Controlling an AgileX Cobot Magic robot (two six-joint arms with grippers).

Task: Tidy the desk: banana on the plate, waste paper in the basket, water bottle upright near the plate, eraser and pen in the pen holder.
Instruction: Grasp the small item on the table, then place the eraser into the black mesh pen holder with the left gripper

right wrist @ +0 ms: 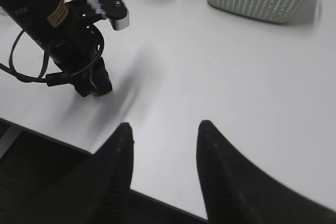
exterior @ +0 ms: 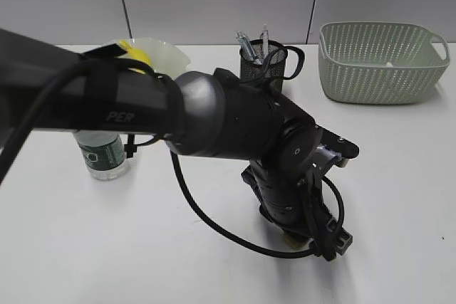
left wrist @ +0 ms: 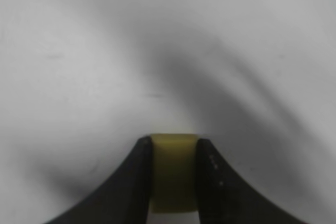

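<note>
Yellowish eraser (left wrist: 174,171) low over white desk (left wrist: 79,51); pens (exterior: 254,44) upright in black mesh holder (exterior: 263,65)

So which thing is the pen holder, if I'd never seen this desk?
Look along the back edge of the white desk, between the ruffled pale plate on the left and the woven-look basket on the right. The pen holder is the small black mesh cup there with pens sticking out, the only dark, round container.
</note>
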